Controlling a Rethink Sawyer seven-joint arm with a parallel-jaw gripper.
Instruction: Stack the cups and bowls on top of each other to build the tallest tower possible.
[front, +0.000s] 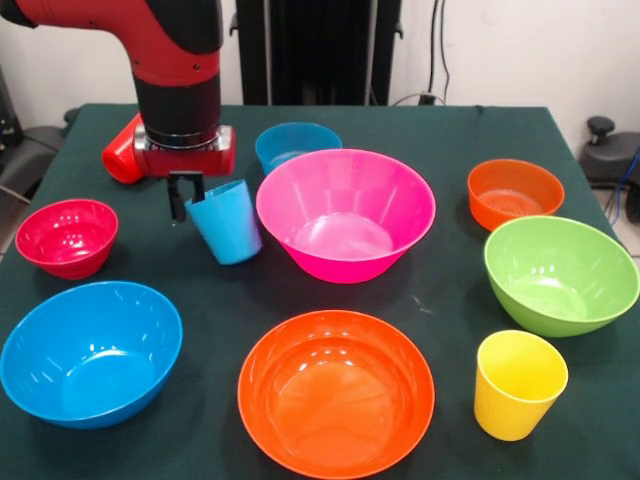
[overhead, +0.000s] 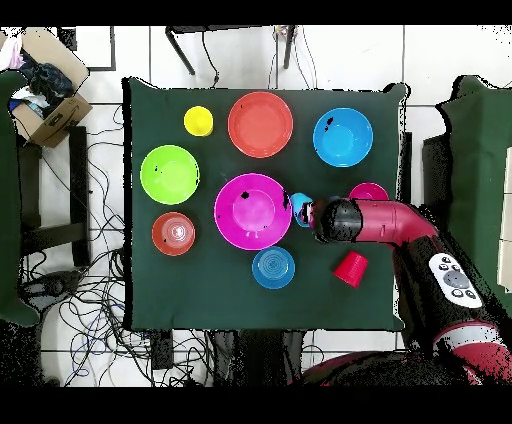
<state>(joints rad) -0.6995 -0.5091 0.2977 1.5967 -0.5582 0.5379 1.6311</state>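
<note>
one claw (front: 186, 196) pinching tilted light blue cup (front: 226, 222) rim; red cup (front: 121, 151) half hidden behind arm.

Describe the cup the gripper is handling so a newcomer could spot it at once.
Start at the large pink bowl in the middle of the table. In the front view, just left of it, a light blue cup hangs tilted under the gripper, whose fingers pinch its rim. It alone is light blue and lifted; the yellow cup stands upright and the red cup lies on its side.
</note>
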